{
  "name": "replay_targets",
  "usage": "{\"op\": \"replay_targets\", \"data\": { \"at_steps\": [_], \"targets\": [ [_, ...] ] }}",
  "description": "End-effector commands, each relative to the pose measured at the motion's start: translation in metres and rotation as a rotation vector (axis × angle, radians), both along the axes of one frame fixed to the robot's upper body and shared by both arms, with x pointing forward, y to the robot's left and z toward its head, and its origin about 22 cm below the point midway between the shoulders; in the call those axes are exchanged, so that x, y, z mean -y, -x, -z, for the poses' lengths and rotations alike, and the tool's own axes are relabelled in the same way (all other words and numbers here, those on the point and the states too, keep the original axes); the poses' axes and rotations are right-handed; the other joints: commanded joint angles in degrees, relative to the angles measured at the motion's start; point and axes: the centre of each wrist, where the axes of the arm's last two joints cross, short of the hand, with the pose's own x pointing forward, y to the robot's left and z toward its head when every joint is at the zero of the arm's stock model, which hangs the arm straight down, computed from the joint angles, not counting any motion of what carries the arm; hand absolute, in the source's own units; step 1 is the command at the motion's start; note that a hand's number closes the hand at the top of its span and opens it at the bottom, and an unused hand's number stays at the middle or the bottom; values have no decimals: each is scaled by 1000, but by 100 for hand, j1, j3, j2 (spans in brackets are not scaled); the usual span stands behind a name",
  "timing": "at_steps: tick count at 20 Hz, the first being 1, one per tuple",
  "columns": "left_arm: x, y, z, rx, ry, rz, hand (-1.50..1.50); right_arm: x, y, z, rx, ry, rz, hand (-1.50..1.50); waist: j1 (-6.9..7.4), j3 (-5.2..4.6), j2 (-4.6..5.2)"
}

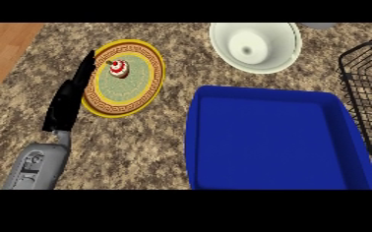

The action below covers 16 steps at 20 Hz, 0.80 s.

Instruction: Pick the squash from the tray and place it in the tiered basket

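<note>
You are seeing the tray [265, 142] at lower right lying without the squash, which is showing nowhere, so placement in the tiered basket [357, 88] at right is going unconfirmed; the left hand [69, 101] at left is resting straight-fingered, holding nothing.

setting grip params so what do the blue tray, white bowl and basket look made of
Tray: probably plastic, judging by the even glossy blue and the rounded, moulded rim.
Bowl: ceramic or plastic, the look leaves it open; it is smooth plain white with a soft sheen.
Basket: likely coated metal, as it is an open grid of thin black wire.
</note>
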Motion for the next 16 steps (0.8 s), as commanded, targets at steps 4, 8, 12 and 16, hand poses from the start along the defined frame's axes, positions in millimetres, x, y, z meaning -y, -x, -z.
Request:
{"op": "replay_targets", "data": {
  "at_steps": [4, 8, 12, 16],
  "targets": [
    [-11, 0, 2, -2, -2, -35, 0, -6, -19, -8, 8, -93, 202, 150, -134, 18, -35],
    [-8, 3, 8, -25, 7, -41, 0, 6, -22, 3, -148, -36, 296, 150, -266, 14, -68],
    [-10, 1, 2, -14, -4, -55, 0, 33, -18, 22, -322, -32, 394, 150, -359, 18, -81],
    [-27, 7, 8, -34, 4, -102, 0, 40, -16, 18, -346, -20, 435, 150, -521, 18, -170]
  ]
}}
